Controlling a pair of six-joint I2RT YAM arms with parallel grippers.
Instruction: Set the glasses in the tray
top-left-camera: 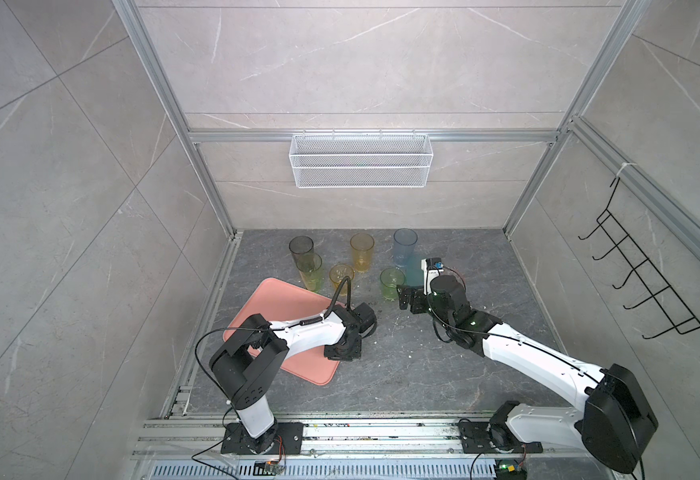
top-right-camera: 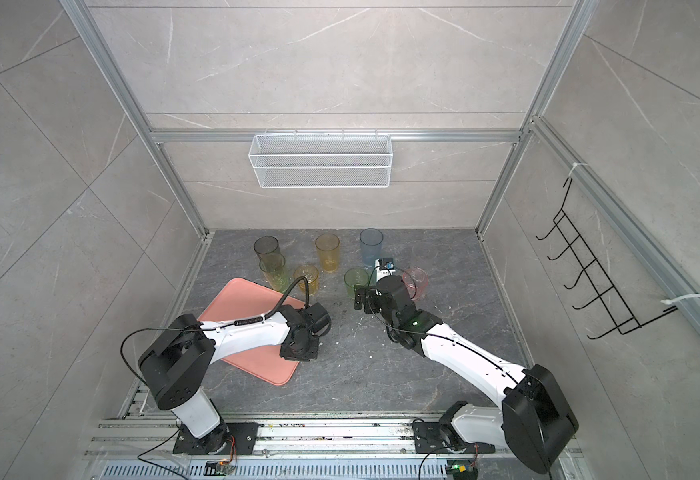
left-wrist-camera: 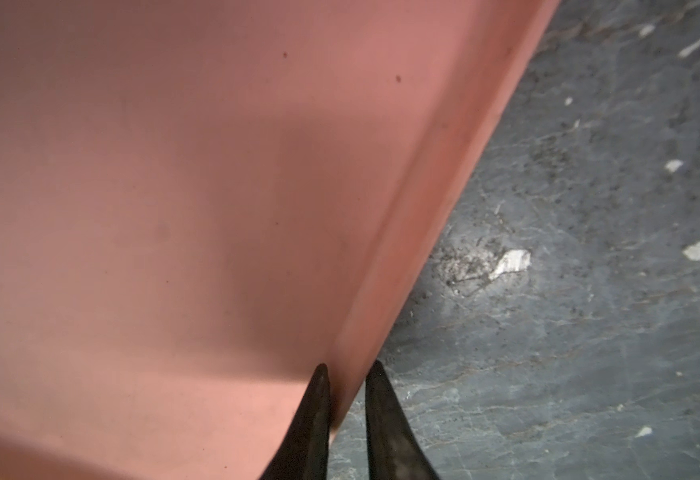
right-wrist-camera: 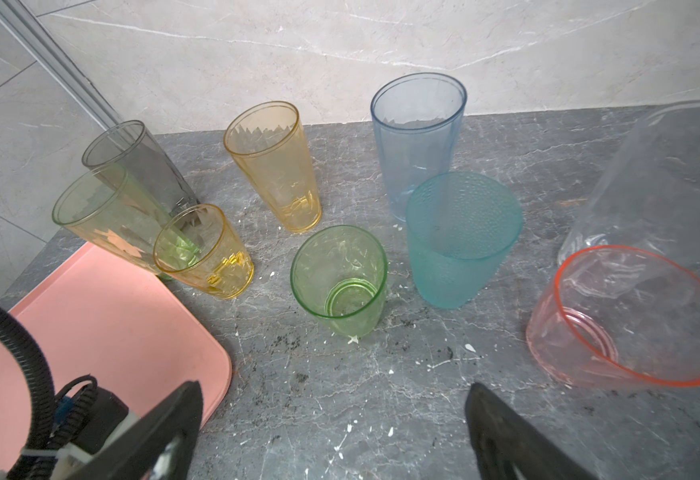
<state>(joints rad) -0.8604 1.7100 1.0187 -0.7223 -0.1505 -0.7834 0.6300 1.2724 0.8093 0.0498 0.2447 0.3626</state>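
Nine translucent tinted plastic tumblers (right-wrist-camera: 273,166) stand upright on the dark grey marbled bench (right-wrist-camera: 381,365), none yet in the flat salmon-pink low-rimmed tray (top-left-camera: 282,299), which lies on the bench just in front of them. The left tool (left-wrist-camera: 349,370) straddles the tray's rim, its black fingers (left-wrist-camera: 315,415) drawn close and apparently pinching it; the right tool (right-wrist-camera: 334,388) hangs spread wide and empty, facing the short green tumbler (right-wrist-camera: 340,278). The tall yellow-green tumbler (right-wrist-camera: 107,216) and short amber tumbler (right-wrist-camera: 205,251) stand just beside the tray's far corner: any tug on the tray toward them could topple both, and such light, slick tumblers may slip or tip under an off-centre squeeze.
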